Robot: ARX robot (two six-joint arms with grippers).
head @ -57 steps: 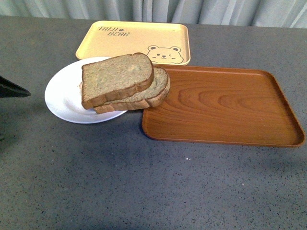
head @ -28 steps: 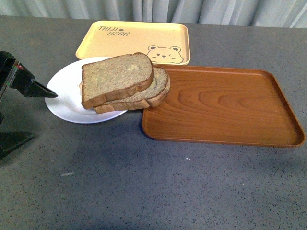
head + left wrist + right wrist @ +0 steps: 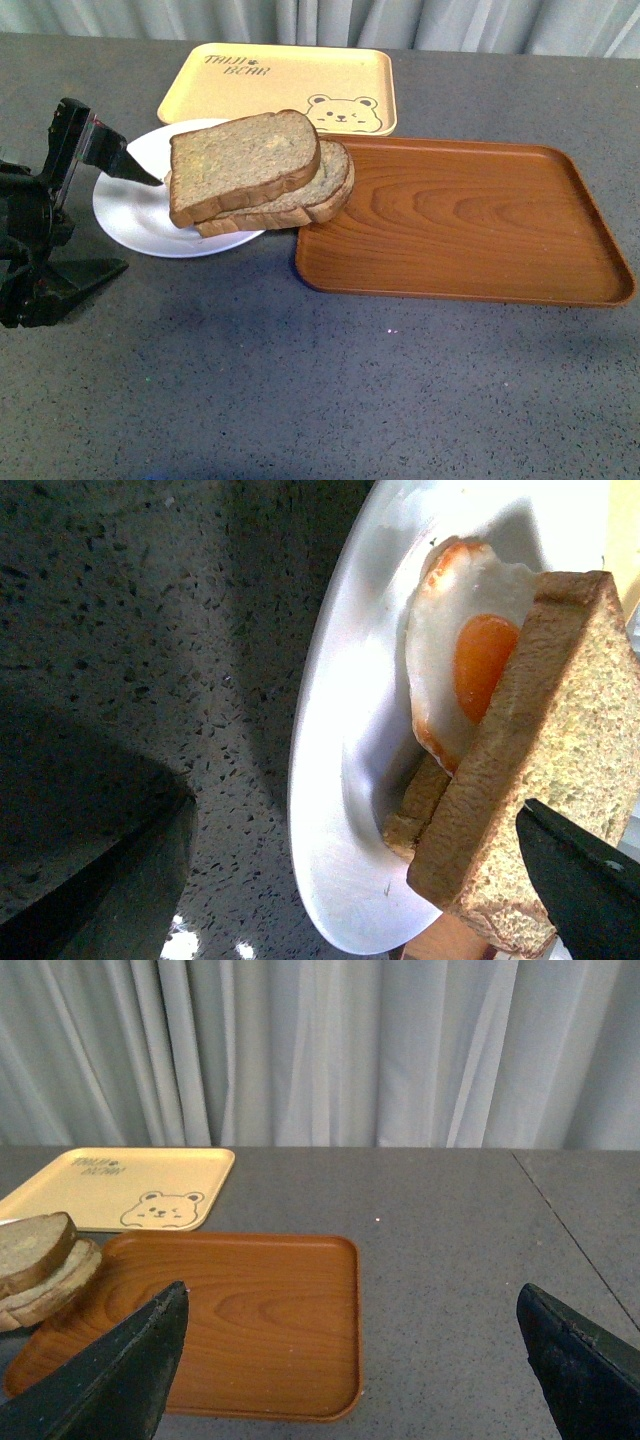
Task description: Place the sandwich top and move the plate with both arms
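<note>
Toward the table's left edge, the left gripper point(image 3: 143, 223), fingers spread wide and empty, has the rim of the plate point(image 3: 125, 205) between them. The sandwich top point(image 3: 243, 160) already caps the stack on that plate, overhanging the wooden tray point(image 3: 470, 220) just beside; the right gripper point(image 3: 350, 1290), also gaping, hangs well apart.

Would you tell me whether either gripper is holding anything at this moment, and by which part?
Nothing is held. The left gripper is open at the white plate rim, not closed on it; the right gripper is open and empty.
</note>
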